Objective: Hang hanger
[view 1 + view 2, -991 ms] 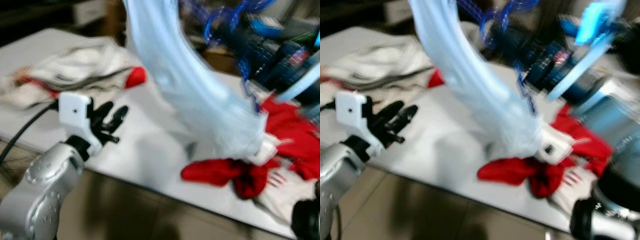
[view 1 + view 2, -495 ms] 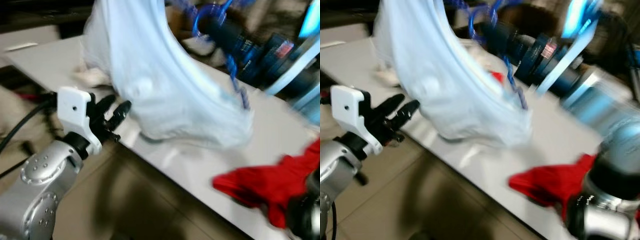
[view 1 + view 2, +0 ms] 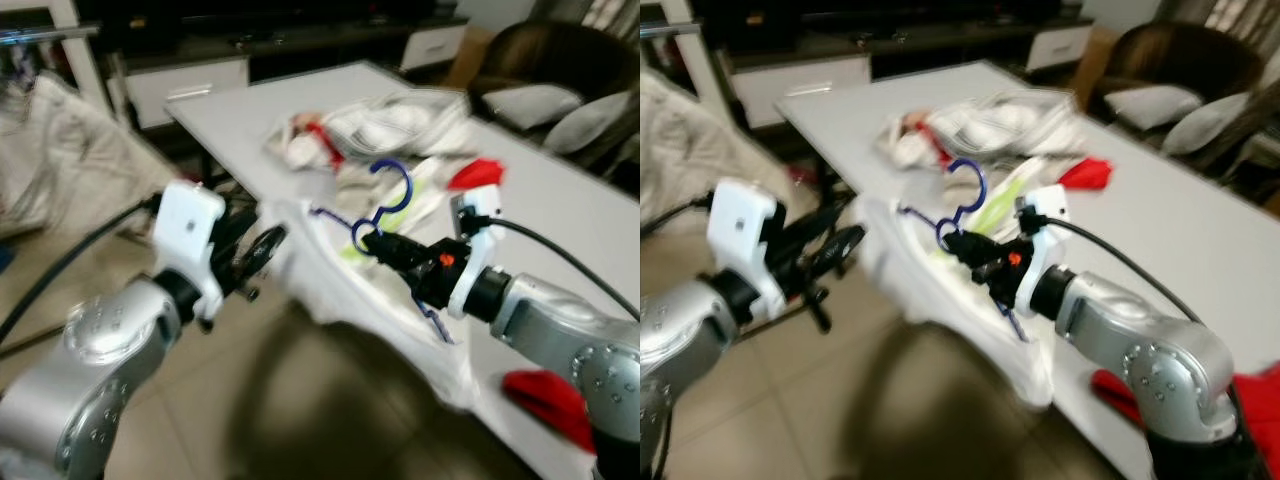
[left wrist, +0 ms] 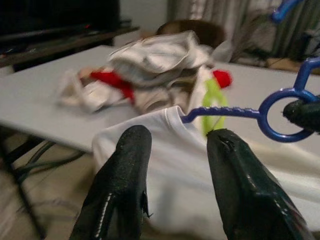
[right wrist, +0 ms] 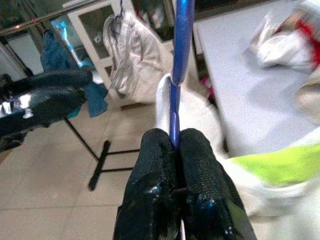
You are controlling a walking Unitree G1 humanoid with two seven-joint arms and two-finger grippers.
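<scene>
My right gripper [image 5: 175, 150] is clamped on the blue hanger [image 3: 385, 205], white shirt [image 3: 350, 290] dangling at six o'clock. My left gripper [image 4: 172, 145] hovers spread, holding nothing. That shirt may slide off or the hanger may twist in my pinch if I swing toward the rack [image 5: 60, 10] at ten o'clock.

The right tool [image 3: 378, 245] grips a blue hanger [image 3: 385, 205] bearing a white shirt [image 3: 350, 290].

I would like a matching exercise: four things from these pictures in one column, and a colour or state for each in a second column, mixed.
Things:
1. hanger
2. right gripper
3. left gripper
4. shirt on the hanger

States:
A. white, draped off the table edge
B. jaws apart, holding nothing
C. blue, with a hook on top
D. jaws closed on the hanger

Pairs: 1-C, 2-D, 3-B, 4-A
</scene>
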